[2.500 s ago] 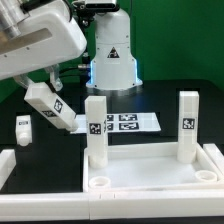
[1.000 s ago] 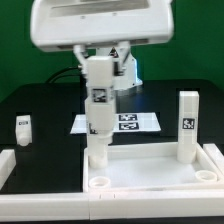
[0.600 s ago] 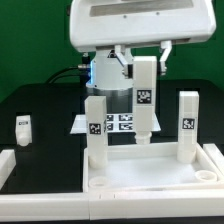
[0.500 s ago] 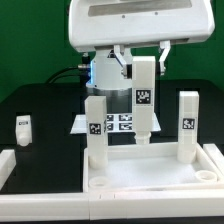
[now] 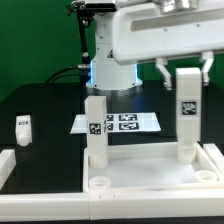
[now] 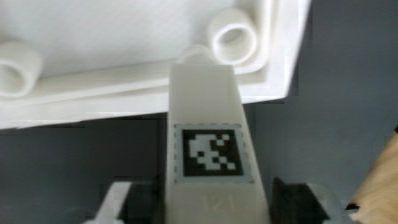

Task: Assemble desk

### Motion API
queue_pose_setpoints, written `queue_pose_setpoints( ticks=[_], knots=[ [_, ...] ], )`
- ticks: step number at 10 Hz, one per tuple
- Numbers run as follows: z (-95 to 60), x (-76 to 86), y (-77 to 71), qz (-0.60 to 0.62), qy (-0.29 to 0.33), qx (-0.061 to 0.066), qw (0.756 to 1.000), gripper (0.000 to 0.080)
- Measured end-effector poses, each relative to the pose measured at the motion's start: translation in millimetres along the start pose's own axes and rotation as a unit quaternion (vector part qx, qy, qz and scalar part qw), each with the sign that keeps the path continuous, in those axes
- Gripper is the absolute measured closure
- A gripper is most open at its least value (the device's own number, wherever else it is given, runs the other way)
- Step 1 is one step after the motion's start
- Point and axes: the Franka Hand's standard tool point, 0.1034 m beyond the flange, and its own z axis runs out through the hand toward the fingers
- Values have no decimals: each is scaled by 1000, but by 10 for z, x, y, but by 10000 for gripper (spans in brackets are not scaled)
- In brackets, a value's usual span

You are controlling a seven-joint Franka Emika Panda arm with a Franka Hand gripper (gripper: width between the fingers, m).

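Observation:
My gripper (image 5: 186, 70) is shut on a white desk leg (image 5: 187, 100) and holds it upright, its tag facing the camera, over the right end of the white tabletop (image 5: 150, 178). The held leg lines up with the leg that stood there and hides most of it; only a narrow foot (image 5: 187, 152) shows below. Another leg (image 5: 95, 130) stands on the tabletop's left end. A short leg (image 5: 24, 127) lies on the black table at the exterior view's left. In the wrist view the held leg (image 6: 210, 120) points toward a round corner socket (image 6: 237, 40) of the tabletop (image 6: 107, 95).
The marker board (image 5: 125, 122) lies flat behind the tabletop. The robot base (image 5: 110, 55) stands behind it. A white raised piece (image 5: 5, 165) sits at the exterior view's lower left. A second socket (image 6: 18, 72) shows in the wrist view.
My gripper has carried the leg from the left, across the middle, to over the tabletop's right end, where it now covers the right standing leg.

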Motion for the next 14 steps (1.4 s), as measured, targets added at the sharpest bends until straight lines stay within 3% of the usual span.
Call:
queue_pose_setpoints(
  ticks=[1,4,6,8,14],
  knots=[
    [0,-14,83,-4,3,-4,1000,515],
    [16,-18,68,-6,3,-4,1000,515],
    [107,-3,-145,-36,17,-1,999,515],
    [195,122,-176,-38,23,-2,999,515],
    [338,-11,-151,-38,10,-6,999,515]
  ],
)
